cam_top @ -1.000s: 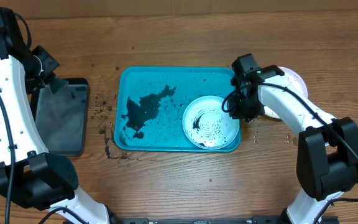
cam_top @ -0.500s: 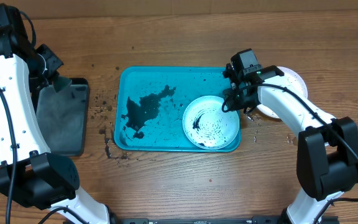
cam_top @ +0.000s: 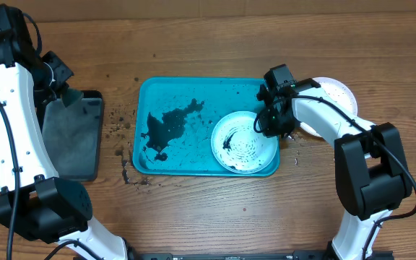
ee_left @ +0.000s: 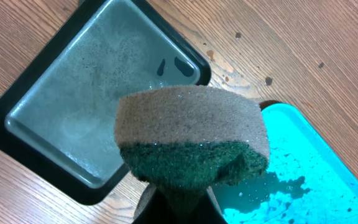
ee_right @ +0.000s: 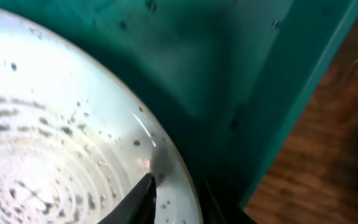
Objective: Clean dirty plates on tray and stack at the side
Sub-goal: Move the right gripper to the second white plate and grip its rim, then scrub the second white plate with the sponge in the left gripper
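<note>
The teal tray (cam_top: 193, 162) lies mid-table with black smears on its left half. One pale plate (cam_top: 244, 142) with black specks and smears lies in its right end. A white plate (cam_top: 336, 95) lies on the wood right of the tray, partly hidden by my right arm. My right gripper (cam_top: 269, 124) is at the tray plate's right rim. In the right wrist view its jaws (ee_right: 179, 196) are part open at the rim (ee_right: 173, 168), one finger inside and one outside. My left gripper (cam_top: 62, 94) is shut on a green-and-tan sponge (ee_left: 191, 134) above the black tray.
A black tray (cam_top: 71, 170) holding grey water lies left of the teal tray and also shows in the left wrist view (ee_left: 17, 134). Dark crumbs and specks (cam_top: 121, 124) dot the wood between the two trays. The teal tray's right wall (ee_right: 278, 81) stands close beside my right fingers.
My right gripper has shifted a little left and down onto the plate's right rim. My left arm has held almost still with the sponge.
</note>
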Motion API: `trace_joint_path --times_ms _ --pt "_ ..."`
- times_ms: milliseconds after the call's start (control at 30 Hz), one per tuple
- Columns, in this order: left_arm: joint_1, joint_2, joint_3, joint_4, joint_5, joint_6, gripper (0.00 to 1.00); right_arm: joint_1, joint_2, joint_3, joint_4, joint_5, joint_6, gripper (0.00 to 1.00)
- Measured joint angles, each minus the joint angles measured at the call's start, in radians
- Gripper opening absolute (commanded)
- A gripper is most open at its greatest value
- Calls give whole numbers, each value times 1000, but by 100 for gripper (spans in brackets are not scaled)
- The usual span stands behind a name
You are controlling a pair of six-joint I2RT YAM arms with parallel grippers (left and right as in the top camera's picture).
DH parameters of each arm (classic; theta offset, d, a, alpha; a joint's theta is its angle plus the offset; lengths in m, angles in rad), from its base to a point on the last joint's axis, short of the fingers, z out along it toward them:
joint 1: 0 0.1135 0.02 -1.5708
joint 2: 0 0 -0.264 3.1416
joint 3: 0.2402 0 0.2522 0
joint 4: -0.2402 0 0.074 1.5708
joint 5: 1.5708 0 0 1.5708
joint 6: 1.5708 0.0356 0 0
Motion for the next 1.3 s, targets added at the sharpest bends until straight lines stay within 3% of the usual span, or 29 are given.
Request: trace_joint_path --times_ms 433,600,833,1067,1300 --pt "0 0 0 6 0 0 4 2 0 0 -180 -50 222 29" --pt "0 0 0 6 0 0 4 2 0 0 -168 -50 288 5" --pt "0 0 0 6 7 1 4 1 0 0 -141 -71 344 4" --pt "-45 0 0 41 88 83 4 23 0 -3 85 -130 354 4" --pt "-185 25 -2 47 191 149 4 66 1 -3 270 -171 359 4"
